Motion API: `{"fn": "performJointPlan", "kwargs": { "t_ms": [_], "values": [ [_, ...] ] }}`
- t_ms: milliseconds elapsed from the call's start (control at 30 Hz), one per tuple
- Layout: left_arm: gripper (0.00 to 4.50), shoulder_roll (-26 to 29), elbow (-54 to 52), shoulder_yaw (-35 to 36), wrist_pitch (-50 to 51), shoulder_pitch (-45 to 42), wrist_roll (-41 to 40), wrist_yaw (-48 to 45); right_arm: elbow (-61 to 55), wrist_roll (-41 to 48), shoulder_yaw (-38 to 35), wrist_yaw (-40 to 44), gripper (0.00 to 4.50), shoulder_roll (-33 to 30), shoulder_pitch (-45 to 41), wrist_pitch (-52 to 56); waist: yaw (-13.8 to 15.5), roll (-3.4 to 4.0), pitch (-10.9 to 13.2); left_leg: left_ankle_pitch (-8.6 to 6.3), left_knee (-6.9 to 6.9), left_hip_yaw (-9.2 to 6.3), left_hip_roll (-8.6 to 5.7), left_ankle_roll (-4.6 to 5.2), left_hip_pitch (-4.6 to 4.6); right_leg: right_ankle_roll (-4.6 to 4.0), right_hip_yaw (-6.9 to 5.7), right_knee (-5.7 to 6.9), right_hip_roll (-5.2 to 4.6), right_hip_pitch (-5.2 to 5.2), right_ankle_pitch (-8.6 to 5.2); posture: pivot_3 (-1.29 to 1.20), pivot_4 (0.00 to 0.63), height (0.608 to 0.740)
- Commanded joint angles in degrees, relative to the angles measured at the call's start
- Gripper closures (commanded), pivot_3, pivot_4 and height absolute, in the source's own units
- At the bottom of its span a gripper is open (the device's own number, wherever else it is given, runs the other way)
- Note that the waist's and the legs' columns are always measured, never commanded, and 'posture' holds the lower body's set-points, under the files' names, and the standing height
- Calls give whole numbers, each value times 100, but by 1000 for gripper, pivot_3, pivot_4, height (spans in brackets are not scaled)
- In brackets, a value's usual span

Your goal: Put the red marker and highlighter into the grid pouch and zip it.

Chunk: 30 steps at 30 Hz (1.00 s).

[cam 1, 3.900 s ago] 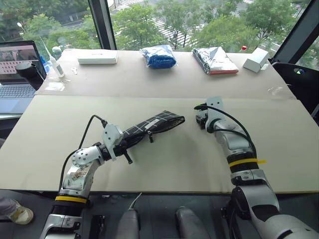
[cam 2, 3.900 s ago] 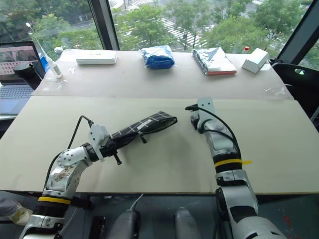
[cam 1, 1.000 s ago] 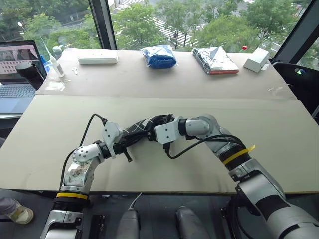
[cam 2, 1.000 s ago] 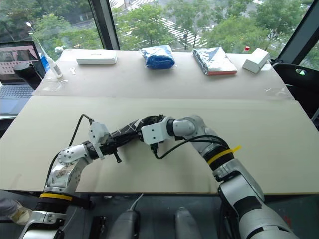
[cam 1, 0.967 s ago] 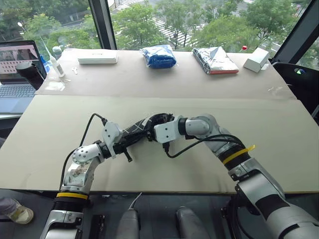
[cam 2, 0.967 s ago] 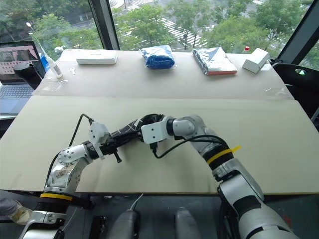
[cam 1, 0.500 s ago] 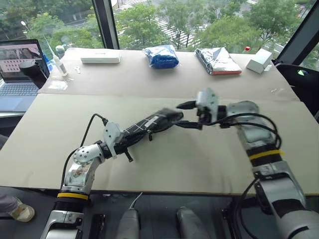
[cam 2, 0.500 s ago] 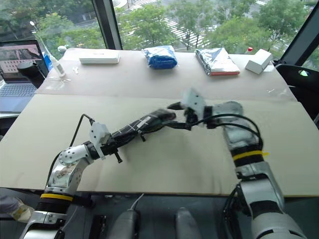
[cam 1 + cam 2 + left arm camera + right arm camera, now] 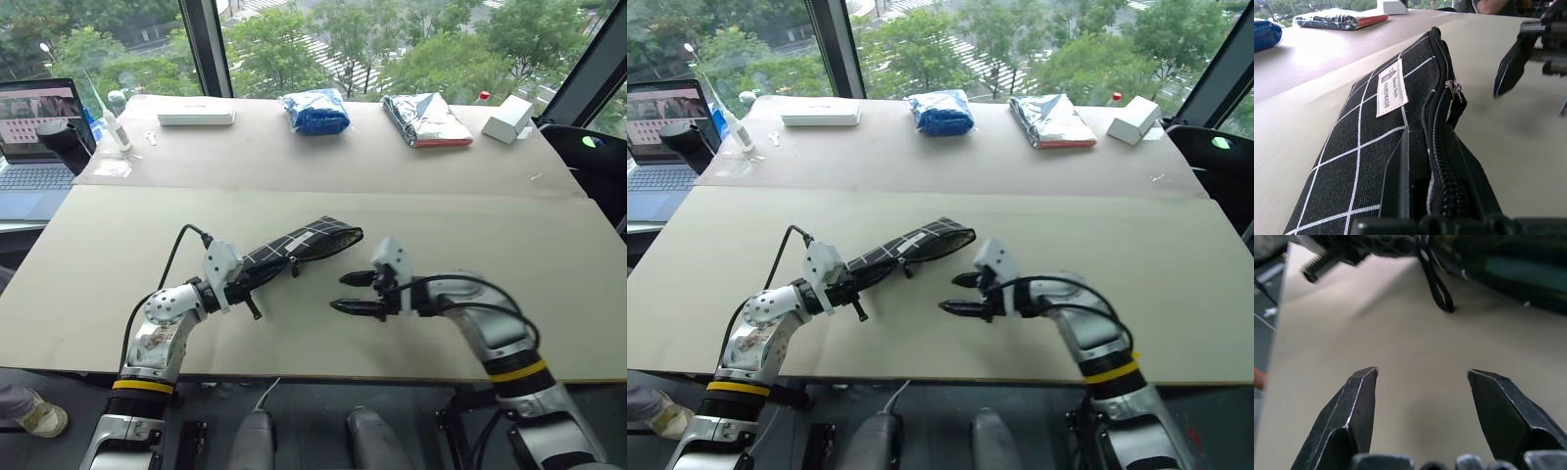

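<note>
Desk: pouch near the middle, lying slantwise, its near end in the left gripper; right gripper just right of the pouch, apart from it, over bare desk. Far edge, left to right: laptop, flat box, plastic bag, foil bag, small box.
</note>
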Motion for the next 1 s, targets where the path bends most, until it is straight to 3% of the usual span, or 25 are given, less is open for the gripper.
{"fn": "performJointPlan", "kwargs": {
  "t_ms": [33, 233, 500, 533, 567, 767, 833, 1000],
  "values": [
    [4500, 0, -88, 33, -60, -105, -16, 11, 5, -277, 124, -592, 1240, 360, -282, 152, 8, 0, 0, 0, 0, 0, 0, 0, 0, -1, 0, 0, 0, 0, 0, 0, 150, 740],
    [4500, -35, -129, 2, -55, -75, -11, 31, 550, -493, 244, -1138, 1240, 1203, -902, -43, 6, 0, 0, 1, 0, -2, 0, -1, 2, -1, -4, 1, 0, 2, 1, 0, 150, 740],
    [4500, -35, -165, 34, -67, 11, -14, 74, 469, -393, 260, -950, 1240, 1373, -1066, 44, 20, 0, 0, 1, -2, -4, 2, -1, -2, -3, -13, 1, -1, 0, 1, 0, 150, 740],
    [4500, -35, -165, 43, -71, 21, -16, 84, 398, -384, 278, -880, 1743, 1325, -1037, 36, 16, 0, 0, 1, -2, -4, 2, -1, -1, -3, -13, 2, -1, 0, 1, 0, 150, 740],
    [4500, -33, -164, 50, -76, 30, -17, 91, 344, -371, 280, -826, 1912, 1282, -1010, 45, 11, 0, 0, 1, -3, -4, 2, -1, 0, -3, -14, 3, 0, -1, 1, 0, 150, 740],
    [4500, -33, -176, 55, -86, 51, -22, 130, 352, -345, 191, -697, 3980, 1091, -993, 50, 8, 0, 0, 1, -4, -5, 2, -1, 1, -3, -14, 2, 0, -1, 1, 0, 150, 740],
    [4500, -39, -176, 49, -88, 49, -25, 134, 364, -329, 153, -699, 4422, 1048, -1001, 68, 7, 0, 0, 1, -4, -5, 2, -1, 1, -3, -14, 3, 0, -1, 1, 0, 150, 740],
    [4500, -50, -159, 35, -94, 30, -21, 133, 329, -314, 98, -685, 4422, 941, -984, 68, 10, 0, 0, 1, -3, -5, 2, -1, 0, -3, -14, 2, 0, -1, 1, 0, 150, 740]
  ]
}}
